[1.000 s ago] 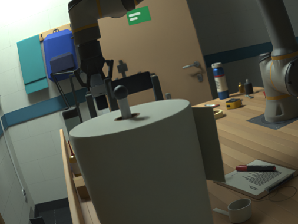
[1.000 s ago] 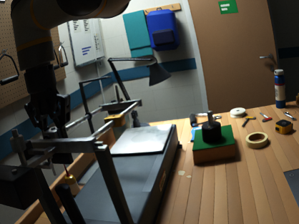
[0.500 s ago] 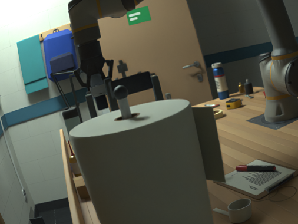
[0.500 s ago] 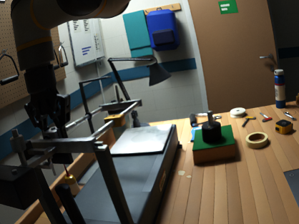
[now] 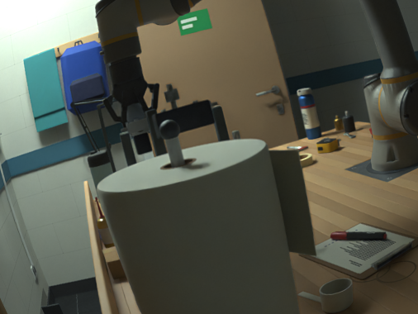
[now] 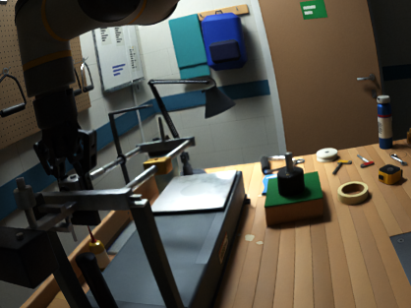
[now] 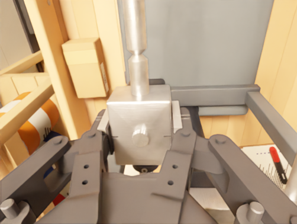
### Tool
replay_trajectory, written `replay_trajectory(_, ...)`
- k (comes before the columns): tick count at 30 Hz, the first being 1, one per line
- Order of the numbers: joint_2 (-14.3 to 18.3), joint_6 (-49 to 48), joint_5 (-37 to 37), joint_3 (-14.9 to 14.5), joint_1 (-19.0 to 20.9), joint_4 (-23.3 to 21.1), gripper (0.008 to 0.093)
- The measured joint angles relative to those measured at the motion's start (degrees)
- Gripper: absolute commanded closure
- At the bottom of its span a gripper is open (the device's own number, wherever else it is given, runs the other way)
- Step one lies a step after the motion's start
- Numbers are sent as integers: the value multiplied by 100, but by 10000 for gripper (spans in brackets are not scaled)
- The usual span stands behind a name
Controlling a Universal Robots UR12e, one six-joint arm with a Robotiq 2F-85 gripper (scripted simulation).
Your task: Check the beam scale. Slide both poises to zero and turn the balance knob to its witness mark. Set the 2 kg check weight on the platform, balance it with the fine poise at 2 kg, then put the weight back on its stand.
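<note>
The silver poise [image 7: 139, 132] sits on the scale's round beam [image 7: 135, 44], and my gripper [image 7: 139, 139] is closed around this block at the beam's left end. In the second side camera the gripper [image 6: 69, 169] hangs over the beam above the scale's dark frame. A yellow poise [image 6: 157, 165] sits further along the lower beam. The black check weight [image 6: 291, 177] stands on its green-topped stand [image 6: 294, 199], right of the scale's dark platform [image 6: 196, 191]. The balance knob is not clear to me.
A large paper roll [image 5: 198, 223] on a spindle fills the near side camera and hides most of the scale. A desk lamp [image 6: 216, 100] reaches over the platform. Tape rolls [image 6: 353, 192], a tape measure [image 6: 390, 173] and a bottle [image 6: 385, 122] lie right.
</note>
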Motion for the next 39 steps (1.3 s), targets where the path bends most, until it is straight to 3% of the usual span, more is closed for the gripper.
replay_trajectory(10, 0, 0, -1, 0, 0, 0, 334)
replay_trajectory(39, -112, 0, -1, -208, 0, 315, 334)
